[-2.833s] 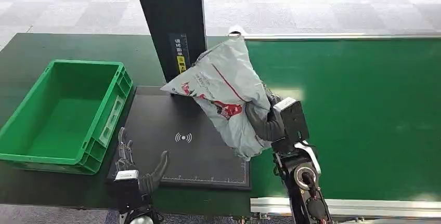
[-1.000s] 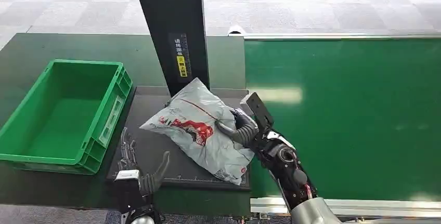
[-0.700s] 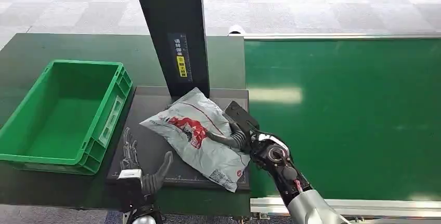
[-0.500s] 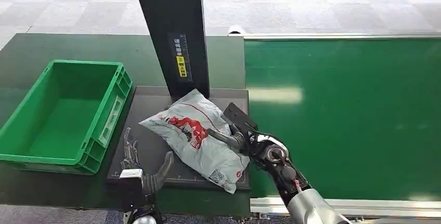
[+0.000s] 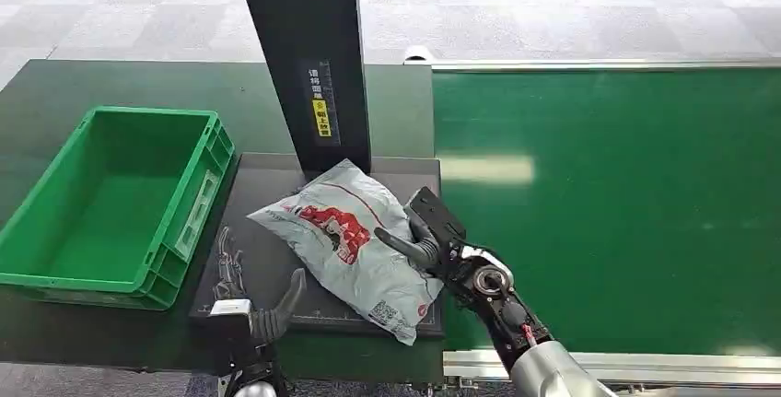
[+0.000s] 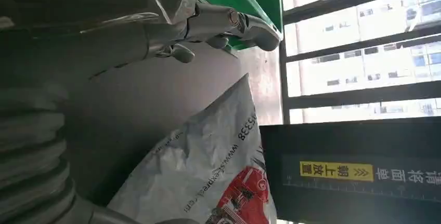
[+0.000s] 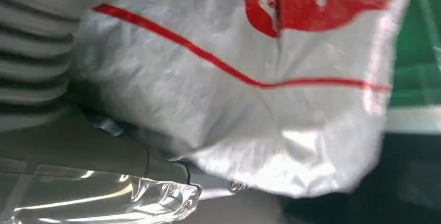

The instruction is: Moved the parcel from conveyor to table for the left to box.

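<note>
The grey parcel (image 5: 345, 240) with red print lies flat on the black scale pad (image 5: 267, 273), just in front of the black post. My right hand (image 5: 425, 236) is at the parcel's right edge, with its thumb laid over the top; it is letting go of that edge. In the right wrist view the parcel (image 7: 234, 104) lies loose between the thumb (image 7: 78, 156) and the fingers. My left hand (image 5: 247, 305) rests at the pad's front edge, fingers spread, holding nothing, a short way from the parcel. In the left wrist view its fingers (image 6: 229, 24) are apart, with the parcel (image 6: 208, 182) beyond them.
A green crate (image 5: 198, 194) stands to the left of the pad, with nothing inside. The black post (image 5: 308, 47) with a yellow label rises behind the pad. The green conveyor belt (image 5: 608, 204) runs along the right, edged by a metal rail at the front.
The parcel came down from the air onto the pad and settled flat. Over the last half second my right hand drew back a little to the right; the left hand stayed put.
</note>
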Tool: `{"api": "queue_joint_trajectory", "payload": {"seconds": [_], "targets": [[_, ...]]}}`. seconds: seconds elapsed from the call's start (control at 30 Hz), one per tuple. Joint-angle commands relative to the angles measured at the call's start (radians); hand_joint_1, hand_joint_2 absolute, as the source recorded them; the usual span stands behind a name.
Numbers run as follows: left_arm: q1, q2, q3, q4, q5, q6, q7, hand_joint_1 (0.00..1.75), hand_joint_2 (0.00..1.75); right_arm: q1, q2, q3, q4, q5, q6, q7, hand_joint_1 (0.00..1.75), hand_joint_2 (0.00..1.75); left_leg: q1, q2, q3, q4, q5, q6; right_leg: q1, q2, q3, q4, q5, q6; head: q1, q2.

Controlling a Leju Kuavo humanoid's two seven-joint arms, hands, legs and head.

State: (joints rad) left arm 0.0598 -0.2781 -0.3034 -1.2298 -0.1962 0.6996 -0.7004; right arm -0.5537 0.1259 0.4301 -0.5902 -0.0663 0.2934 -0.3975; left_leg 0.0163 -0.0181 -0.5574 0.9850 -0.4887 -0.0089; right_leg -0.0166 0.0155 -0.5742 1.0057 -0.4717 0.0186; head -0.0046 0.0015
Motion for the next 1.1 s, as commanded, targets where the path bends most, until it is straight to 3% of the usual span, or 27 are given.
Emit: {"api": "queue_joint_trajectory", "payload": {"seconds": [0.03,0.07,0.1,0.17,0.2,0.27,0.33,0.4,0.73,0.93,1.03,1.1], "targets": [[0.139,-0.033,0.108,-0.179,0.032,-0.001,0.002,0.0,1.75,0.634,-0.078,-0.437,-0.978,0.169,-0.434,-0.053,0.0,1.75,0.001,-0.011,0.0,-0.001,-0.001,0.001,0.001,-0.013,0.006,-0.003,-0.004,-0.001,0.0,0.0],[0.134,-0.027,0.097,-0.172,0.038,-0.001,0.002,0.0,1.75,0.703,-0.074,-0.461,-1.068,0.189,-0.446,-0.057,0.0,1.75,0.0,-0.014,-0.001,-0.001,-0.001,0.001,0.001,-0.014,0.005,-0.002,-0.004,0.0,0.0,0.0],[0.134,-0.027,0.097,-0.172,0.038,-0.001,0.002,0.0,1.75,0.703,-0.074,-0.461,-1.068,0.189,-0.446,-0.057,0.0,1.75,0.001,-0.015,-0.003,0.0,-0.001,0.001,0.001,-0.015,0.004,-0.001,-0.005,0.002,0.0,0.0],[0.095,0.034,0.016,-0.14,0.068,-0.001,0.002,0.0,1.75,0.775,-0.028,-0.507,-1.168,0.278,-0.587,-0.087,0.0,1.75,-0.001,-0.017,-0.002,0.001,-0.004,0.002,-0.001,-0.019,0.006,0.0,-0.01,0.001,0.001,0.0],[0.065,0.074,-0.019,-0.142,0.023,-0.001,0.002,0.0,1.75,0.84,-0.001,-0.526,-1.242,0.371,-0.729,-0.119,0.0,1.75,-0.001,-0.018,-0.005,0.0,-0.004,0.001,-0.001,-0.018,0.004,0.0,-0.008,0.0,0.001,0.0],[0.017,0.111,-0.044,-0.149,0.035,-0.044,0.002,0.0,1.75,0.913,0.035,-0.529,-1.312,0.403,-0.814,-0.138,0.0,1.75,-0.001,-0.014,-0.005,0.0,-0.005,0.0,-0.001,-0.017,0.002,0.0,-0.008,0.0,0.0,0.0],[-0.042,0.136,-0.053,-0.133,0.015,-0.164,0.045,0.0,1.75,0.928,0.06,-0.517,-1.271,0.498,-0.892,-0.153,0.0,1.75,-0.001,-0.017,-0.004,0.0,-0.005,0.0,0.0,-0.02,0.003,0.0,-0.009,-0.001,0.001,0.0],[-0.105,0.125,-0.038,-0.081,-0.023,-0.257,0.087,0.0,1.75,0.911,0.076,-0.504,-1.175,0.549,-0.965,-0.164,0.0,1.75,0.0,-0.012,-0.002,-0.002,-0.005,0.0,0.001,-0.014,0.003,-0.002,-0.007,-0.001,0.0,0.0],[-0.099,0.118,-0.039,-0.068,-0.03,-0.261,0.08,0.0,1.75,0.894,0.07,-0.501,-1.153,0.539,-0.977,-0.174,0.0,1.75,0.0,-0.003,0.005,-0.002,-0.005,0.0,0.0,-0.005,0.008,-0.002,-0.006,-0.001,0.001,0.0],[-0.226,0.128,-0.138,-0.01,-0.102,-0.444,0.179,0.0,1.75,0.801,0.142,-0.525,-0.843,0.484,-0.938,-0.202,0.0,1.75,0.001,-0.005,0.006,-0.004,-0.004,0.0,0.002,-0.007,0.009,-0.005,-0.004,-0.002,0.0,0.0],[-0.226,0.136,-0.178,-0.017,-0.171,-0.45,0.222,0.0,1.75,0.776,0.153,-0.483,-0.769,0.471,-0.956,-0.249,0.0,1.75,0.001,-0.001,0.007,-0.003,-0.004,0.0,0.002,-0.003,0.009,-0.005,-0.004,-0.002,0.0,0.0],[-0.24,0.154,-0.212,0.008,-0.285,-0.393,0.253,0.0,1.75,0.775,0.128,-0.389,-0.769,0.488,-0.972,-0.24,0.0,1.75,0.001,0.0,0.007,-0.003,-0.005,0.0,0.001,-0.002,0.009,-0.004,-0.004,-0.002,0.001,0.0]]}}
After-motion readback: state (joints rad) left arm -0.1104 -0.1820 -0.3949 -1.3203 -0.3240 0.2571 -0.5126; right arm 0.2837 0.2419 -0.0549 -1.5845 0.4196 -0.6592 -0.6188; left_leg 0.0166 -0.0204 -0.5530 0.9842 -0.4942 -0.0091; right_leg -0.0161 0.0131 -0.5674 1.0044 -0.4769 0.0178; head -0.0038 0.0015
